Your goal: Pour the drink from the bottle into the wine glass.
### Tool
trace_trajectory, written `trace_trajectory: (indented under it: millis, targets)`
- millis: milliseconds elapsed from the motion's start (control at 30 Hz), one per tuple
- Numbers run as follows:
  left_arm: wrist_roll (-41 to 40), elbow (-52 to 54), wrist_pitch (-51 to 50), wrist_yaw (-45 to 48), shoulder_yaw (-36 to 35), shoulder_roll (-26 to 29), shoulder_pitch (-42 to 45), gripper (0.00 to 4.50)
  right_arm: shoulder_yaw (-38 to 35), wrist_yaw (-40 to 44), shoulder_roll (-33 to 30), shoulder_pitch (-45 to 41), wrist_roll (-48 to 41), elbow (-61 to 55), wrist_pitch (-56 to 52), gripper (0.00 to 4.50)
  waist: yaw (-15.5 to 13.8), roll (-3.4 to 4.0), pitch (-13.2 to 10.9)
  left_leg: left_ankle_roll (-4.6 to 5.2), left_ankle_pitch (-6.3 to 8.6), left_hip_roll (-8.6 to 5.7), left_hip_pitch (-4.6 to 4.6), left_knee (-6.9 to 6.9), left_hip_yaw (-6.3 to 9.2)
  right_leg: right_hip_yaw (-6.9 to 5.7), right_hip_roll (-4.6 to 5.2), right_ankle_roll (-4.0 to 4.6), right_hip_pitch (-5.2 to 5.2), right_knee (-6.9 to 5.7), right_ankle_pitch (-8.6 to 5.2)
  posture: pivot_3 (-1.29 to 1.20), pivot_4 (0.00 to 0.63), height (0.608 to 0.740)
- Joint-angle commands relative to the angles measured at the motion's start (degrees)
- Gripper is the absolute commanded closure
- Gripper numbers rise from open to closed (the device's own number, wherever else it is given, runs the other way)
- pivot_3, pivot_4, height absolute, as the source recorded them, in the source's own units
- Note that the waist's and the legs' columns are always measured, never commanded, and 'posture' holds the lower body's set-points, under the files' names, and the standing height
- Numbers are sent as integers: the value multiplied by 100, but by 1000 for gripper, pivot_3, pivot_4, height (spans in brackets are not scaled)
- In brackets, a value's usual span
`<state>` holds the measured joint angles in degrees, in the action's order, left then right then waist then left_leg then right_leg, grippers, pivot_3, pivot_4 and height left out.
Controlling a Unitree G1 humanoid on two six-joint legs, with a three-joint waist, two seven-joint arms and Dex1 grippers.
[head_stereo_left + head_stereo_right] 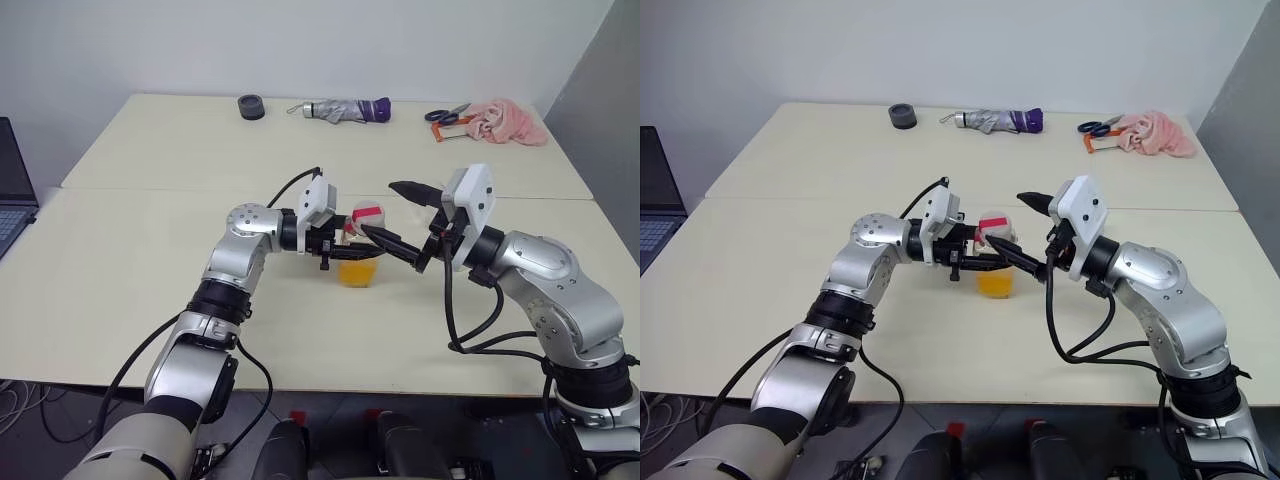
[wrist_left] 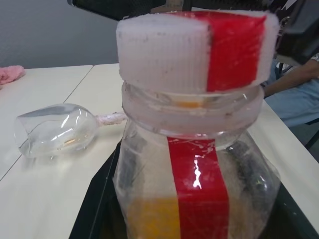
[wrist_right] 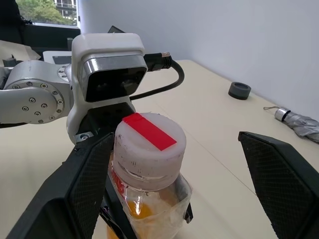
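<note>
The bottle (image 1: 358,250), upright above the table (image 1: 150,300), is clamped by the left gripper (image 1: 340,245). Its cap (image 3: 149,142) is straddled by the right gripper's (image 3: 174,199) spread fingers. The wine glass (image 2: 55,129) is seen lying beyond

Left fingers (image 1: 352,243) clamped; right fingers (image 1: 385,240) apart

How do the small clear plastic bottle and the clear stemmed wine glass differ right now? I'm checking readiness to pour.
The small clear plastic bottle is upright in the left gripper; the clear stemmed wine glass lies on its side on the table. The bottle holds orange drink and is capped; the glass looks empty. Both are transparent.
</note>
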<state>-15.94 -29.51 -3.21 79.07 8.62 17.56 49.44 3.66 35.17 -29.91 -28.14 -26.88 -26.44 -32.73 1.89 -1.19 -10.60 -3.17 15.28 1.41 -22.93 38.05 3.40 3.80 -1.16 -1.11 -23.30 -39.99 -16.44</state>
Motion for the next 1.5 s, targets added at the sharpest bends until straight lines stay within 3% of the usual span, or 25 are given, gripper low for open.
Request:
trace_trajectory:
  millis: [33, 1300, 1400, 1500]
  targets:
    - [-116, 265, 82, -16, -127, 6, 156, 2738, -13, 2, 42, -51, 113, -43, 172, 258, 0, 0, 0, 0, 0, 0, 0, 0, 0, 0, 0, 0, 0, 0, 0, 0, 150, 740]
    - [-121, 302, 69, -56, -116, 32, 124, 2738, -50, 116, 253, -18, -233, -126, -138, 258, 1, 0, 0, 0, 0, 0, 0, 0, 0, 0, 0, 0, 0, 0, 0, 0, 150, 740]
    - [-124, 317, 61, -51, -110, 27, 115, 2738, -55, 114, 257, -9, -267, -145, -153, 873, 0, 0, 0, 0, 0, 0, 0, 0, 0, -1, 0, 0, 0, 0, 0, 0, 150, 740]
    - [-122, 306, 66, -40, -104, 23, 124, 2738, -52, 117, 271, -8, -291, -163, -167, 1922, 0, 0, 0, 0, 0, 0, 0, 0, 0, -1, 0, 0, 0, 0, 0, 0, 150, 740]
